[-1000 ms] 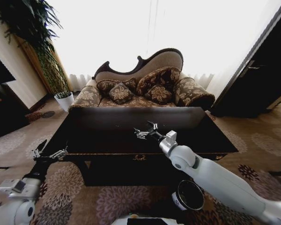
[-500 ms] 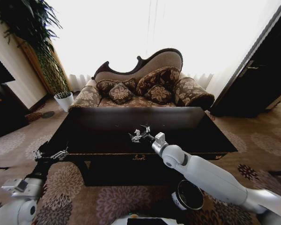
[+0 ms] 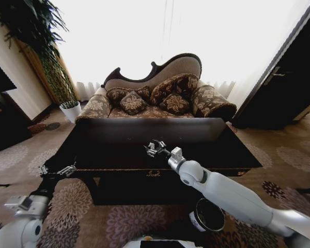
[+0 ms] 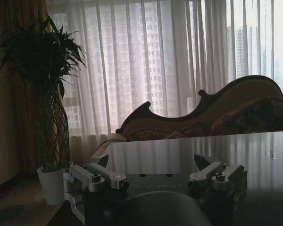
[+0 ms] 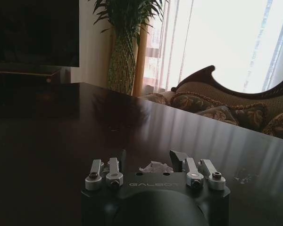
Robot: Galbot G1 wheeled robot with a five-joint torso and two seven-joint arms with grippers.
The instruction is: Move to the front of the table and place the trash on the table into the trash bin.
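The glossy black table point(image 3: 119, 150) with gold trim stands right in front of me. My right gripper point(image 3: 154, 149) reaches over its front middle, low over the top. In the right wrist view that gripper point(image 5: 149, 157) is partly closed, with a crumpled white paper wad point(image 5: 155, 166) lying on the tabletop between its fingers. A faint small scrap point(image 5: 243, 175) lies a little off to one side. My left gripper point(image 3: 57, 171) hangs open and holding nothing by the table's front left corner; its wrist view shows its spread fingers point(image 4: 104, 161). The black trash bin point(image 3: 209, 214) stands on the carpet under my right arm.
A patterned sofa point(image 3: 155, 101) with cushions stands behind the table. A tall plant in a white pot point(image 3: 71, 110) is at the back left. A dark cabinet point(image 3: 2, 119) is on the left and dark doors point(image 3: 289, 88) on the right. Flowered carpet surrounds the table.
My right gripper has moved left and nearer across the tabletop, coming down around the paper wad. The left arm has barely shifted.
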